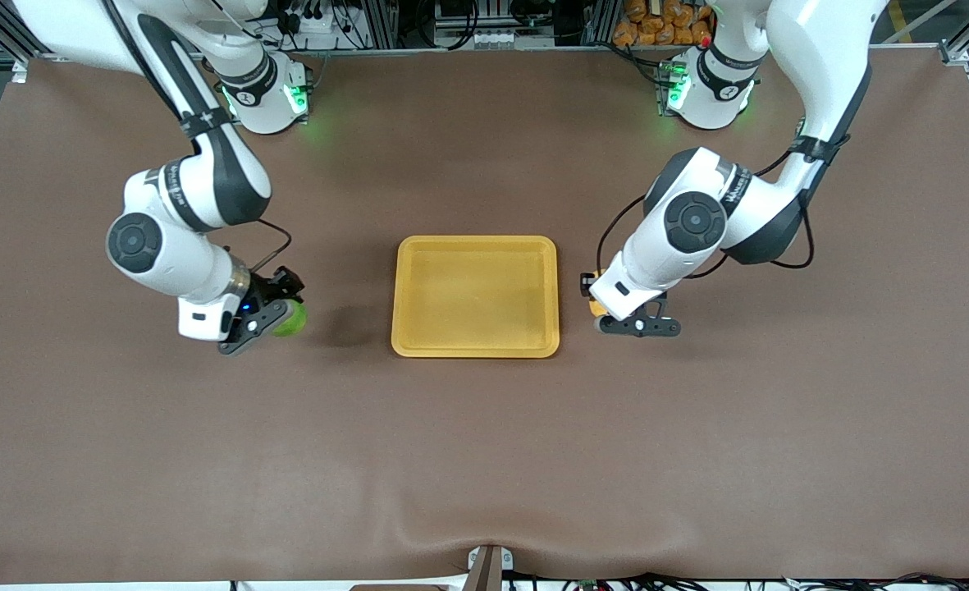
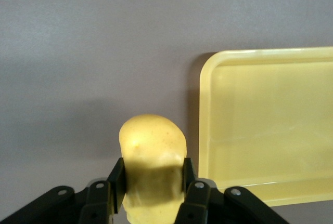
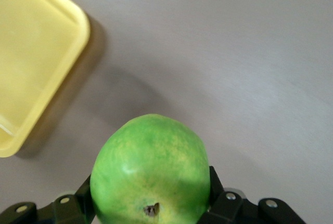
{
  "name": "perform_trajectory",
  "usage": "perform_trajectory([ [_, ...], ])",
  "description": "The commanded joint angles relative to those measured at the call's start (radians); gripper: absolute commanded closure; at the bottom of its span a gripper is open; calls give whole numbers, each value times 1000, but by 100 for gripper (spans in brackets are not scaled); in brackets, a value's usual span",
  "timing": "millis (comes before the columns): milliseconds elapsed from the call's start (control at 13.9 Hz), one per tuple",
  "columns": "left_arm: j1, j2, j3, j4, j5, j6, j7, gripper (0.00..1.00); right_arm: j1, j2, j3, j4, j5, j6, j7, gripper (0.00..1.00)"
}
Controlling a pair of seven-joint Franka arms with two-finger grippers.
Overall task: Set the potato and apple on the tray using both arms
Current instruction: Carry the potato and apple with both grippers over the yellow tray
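Beside the tray [image 1: 476, 296], toward the left arm's end of the tabletop, the potato [image 1: 594, 305] shows in the front view only as a yellow sliver, the left hand [image 1: 607, 316] and its wrist covering the rest. In the right wrist view the picture's edge cuts off the apple [image 3: 151, 172] (lower part) and most of the tray [image 3: 36, 52]; the left wrist view likewise crops the potato [image 2: 152, 172] and tray [image 2: 265, 125].

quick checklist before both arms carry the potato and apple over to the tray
1. Left gripper jaws clamped on the potato: ok.
2. Right gripper jaws clamped on the apple: ok.
3. Tray holds nothing: ok.
4. Each gripper beside its own end of the tray, table between them bare: ok.
5. Both items lifted high enough to pass over the tray's rim: ok.
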Motion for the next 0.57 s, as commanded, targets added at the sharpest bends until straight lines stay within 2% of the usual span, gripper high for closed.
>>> perform_trajectory([
  [0,-40,46,3,38,74,18,-39,100,8,-17,46,-21,2,-3,80,99],
  [215,-80,88,3,74,80,27,-84,100,65,-12,48,-23,2,0,321,99],
  [287,-91,102,3,89,80,27,-95,100,84,-9,48,-18,2,4,407,95],
  [502,-137,138,10,117,80,33,-144,100,160,-1,48,-9,2,59,684,95],
])
